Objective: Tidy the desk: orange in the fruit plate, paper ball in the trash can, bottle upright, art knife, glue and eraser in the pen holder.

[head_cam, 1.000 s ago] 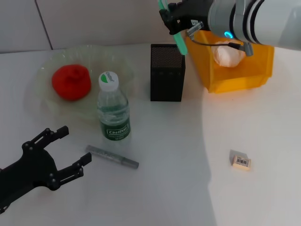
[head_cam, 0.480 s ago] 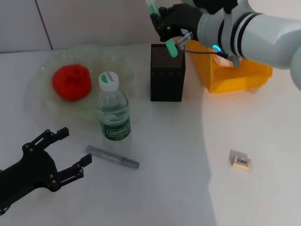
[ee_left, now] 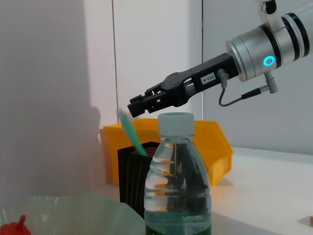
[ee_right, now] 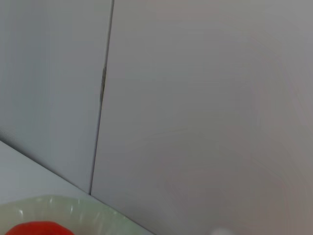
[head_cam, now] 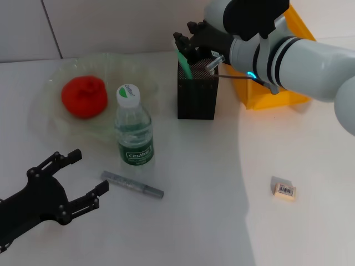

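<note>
White desk point(head_cam: 211, 210) against pale wall panels. Landmark: pen holder point(head_cam: 197, 94), black mesh. Right pincer point(head_cam: 186, 43) directly above it; whether it pinches or has let go of the glue point(head_cam: 183, 62), I cannot tell; the stick leans with its lower end inside the holder. Step in hand: stowing glue. Art knife point(head_cam: 132, 185) lies well in front of the holder, left pincer point(head_cam: 83, 180) spread just beside it; eraser point(head_cam: 283, 189) front-right. Next: release, retract, fetch one of these.
</note>
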You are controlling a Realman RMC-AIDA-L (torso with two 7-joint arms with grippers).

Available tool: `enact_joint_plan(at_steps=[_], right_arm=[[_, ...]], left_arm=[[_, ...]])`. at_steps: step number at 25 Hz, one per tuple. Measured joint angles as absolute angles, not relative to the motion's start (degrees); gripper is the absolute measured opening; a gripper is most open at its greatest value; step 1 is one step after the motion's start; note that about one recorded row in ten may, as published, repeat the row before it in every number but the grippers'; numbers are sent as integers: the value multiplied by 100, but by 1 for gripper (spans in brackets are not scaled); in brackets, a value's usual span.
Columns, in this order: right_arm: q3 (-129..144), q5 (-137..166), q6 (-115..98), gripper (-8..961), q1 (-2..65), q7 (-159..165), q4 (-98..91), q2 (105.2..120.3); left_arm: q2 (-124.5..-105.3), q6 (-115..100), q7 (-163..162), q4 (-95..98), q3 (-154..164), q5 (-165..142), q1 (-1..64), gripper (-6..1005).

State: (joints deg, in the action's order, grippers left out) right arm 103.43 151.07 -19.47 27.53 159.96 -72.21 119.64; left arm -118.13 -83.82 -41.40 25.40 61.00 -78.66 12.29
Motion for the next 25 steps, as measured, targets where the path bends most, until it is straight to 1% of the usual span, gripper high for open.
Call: enact_joint_plan(at_steps=[2,9,19,25], right_arm=[[10345,15080,-1945,286,2736,15997,-7224,11961],[10264,15044,-2326,427,2547,15983,-7756,11949],[9467,15075,-5231,647,2478,15892,-9626,11926],[9191,14830,-6098,645,2352,15680,-10255,11927]], left_arm=[[-11812,-8383,-4140,2540,6099,-7866,1240,866],[-11806,-8380,-4140,2540,6099,-7866,1235,866],[-11795,-8341,-4132,2557,6099,-7866,1235,866],[-11795,-8312,-4130,2569,6100,-7866,1277,865]])
